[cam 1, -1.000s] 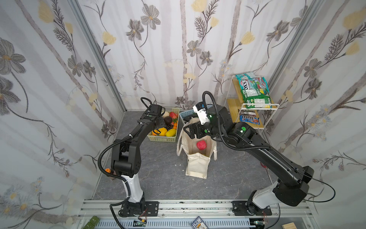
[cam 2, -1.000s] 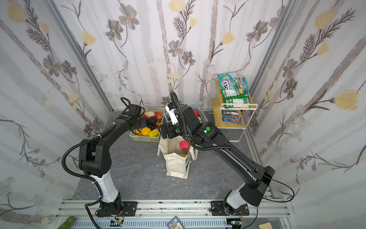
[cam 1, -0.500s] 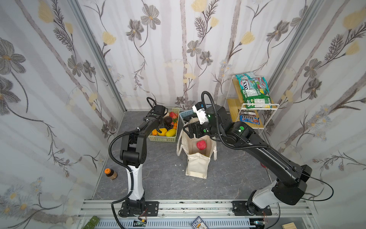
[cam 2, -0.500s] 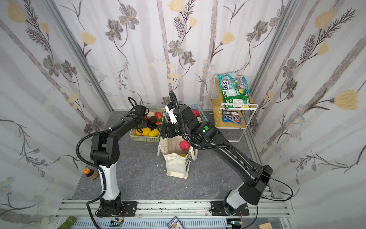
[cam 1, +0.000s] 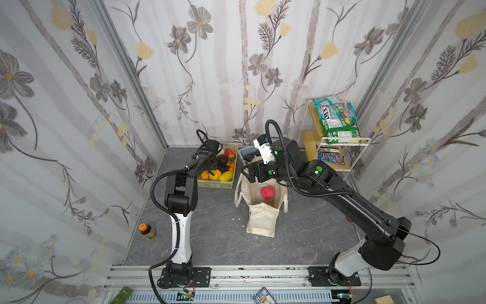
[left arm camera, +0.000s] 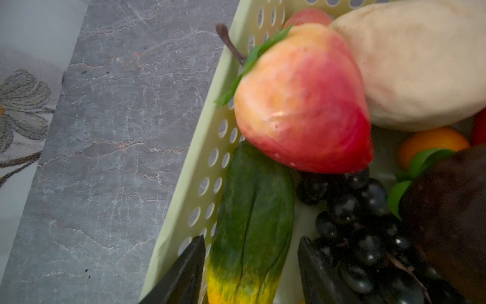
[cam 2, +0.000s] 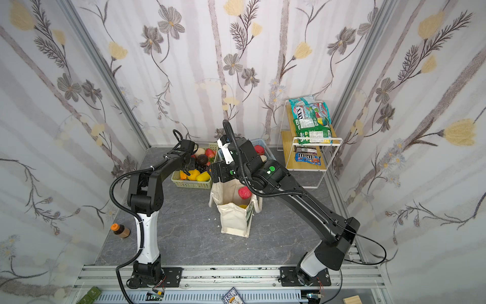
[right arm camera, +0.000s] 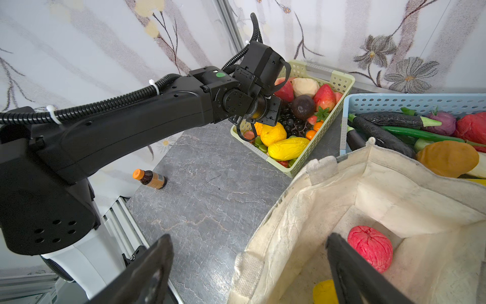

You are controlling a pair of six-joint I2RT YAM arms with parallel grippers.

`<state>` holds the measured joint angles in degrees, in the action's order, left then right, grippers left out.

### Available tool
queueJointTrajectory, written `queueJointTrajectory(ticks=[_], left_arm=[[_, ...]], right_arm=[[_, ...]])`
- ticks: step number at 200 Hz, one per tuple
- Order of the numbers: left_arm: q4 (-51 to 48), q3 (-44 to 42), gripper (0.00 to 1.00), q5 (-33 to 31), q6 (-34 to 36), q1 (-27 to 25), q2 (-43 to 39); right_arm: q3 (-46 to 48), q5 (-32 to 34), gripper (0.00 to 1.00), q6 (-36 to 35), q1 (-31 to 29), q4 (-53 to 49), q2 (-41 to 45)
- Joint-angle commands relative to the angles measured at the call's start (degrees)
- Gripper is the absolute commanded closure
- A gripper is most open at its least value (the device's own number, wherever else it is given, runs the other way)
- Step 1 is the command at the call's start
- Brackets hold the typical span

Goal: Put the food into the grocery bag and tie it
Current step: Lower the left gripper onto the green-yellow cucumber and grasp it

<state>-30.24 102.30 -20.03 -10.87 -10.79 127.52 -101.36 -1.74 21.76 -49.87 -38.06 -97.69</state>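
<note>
Green-to-yellow oblong toy fruit [left arm camera: 252, 205]: likely light, stiff, slick; take mid-body | left gripper [left arm camera: 251, 239] fingers astride, clamp unclear | right gripper [right arm camera: 248, 237] fingers apart

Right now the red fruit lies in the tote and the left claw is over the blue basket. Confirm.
Wrong basket: the left claw is over the pale green basket, per the left wrist view. The red fruit is in the tote.

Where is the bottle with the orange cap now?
In both top views the bottle stands at the table's left edge, by the wall, near the left arm.
</note>
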Motion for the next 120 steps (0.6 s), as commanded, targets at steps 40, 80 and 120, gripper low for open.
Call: queueJointTrajectory(ticks=[40, 80, 120], left_arm=[[-6.08, 6.19, 0.39, -0.42, -0.94, 0.38, 4.20], [-11.07, 9.63, 0.34, 1.91, -4.30, 0.87, 6.02], [-12.86, 12.11, 0.34, 7.33, -5.00, 1.00, 7.19]], right_arm=[[-0.50, 0.07, 0.10, 0.88, -0.23, 1.61, -0.45], [-0.34, 0.33, 0.10, 0.99, -0.41, 1.74, -0.40], [0.02, 0.33, 0.10, 1.15, -0.47, 2.12, -0.40]])
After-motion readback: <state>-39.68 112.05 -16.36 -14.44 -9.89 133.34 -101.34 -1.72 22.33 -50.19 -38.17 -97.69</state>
